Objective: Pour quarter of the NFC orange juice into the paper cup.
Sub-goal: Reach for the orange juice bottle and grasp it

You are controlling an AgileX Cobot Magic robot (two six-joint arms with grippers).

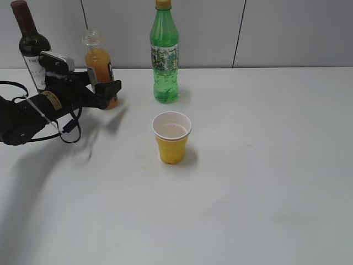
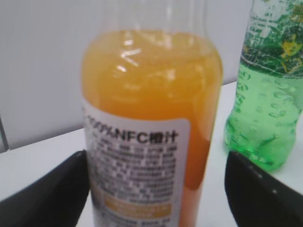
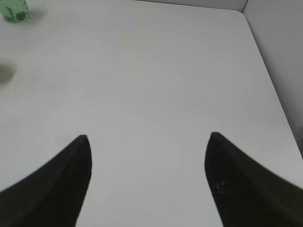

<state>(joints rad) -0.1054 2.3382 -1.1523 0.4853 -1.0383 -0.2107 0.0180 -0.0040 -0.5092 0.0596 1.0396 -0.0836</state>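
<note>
The NFC orange juice (image 1: 99,59) stands upright at the back left of the table, its clear neck showing no cap. In the left wrist view the bottle (image 2: 151,94) fills the middle, white label facing me. My left gripper (image 1: 108,89) (image 2: 156,158) is open around the bottle's lower half: the left finger is at the label's edge and a gap shows before the right finger. The yellow paper cup (image 1: 172,138) stands upright mid-table, right of and nearer than the bottle. My right gripper (image 3: 148,137) is open and empty over bare table, outside the exterior view.
A dark wine bottle (image 1: 30,41) stands just left of the juice, behind my left arm. A tall green bottle (image 1: 164,55) stands to its right behind the cup; it also shows in the left wrist view (image 2: 270,94) and the right wrist view (image 3: 13,9). A wall runs behind the table.
</note>
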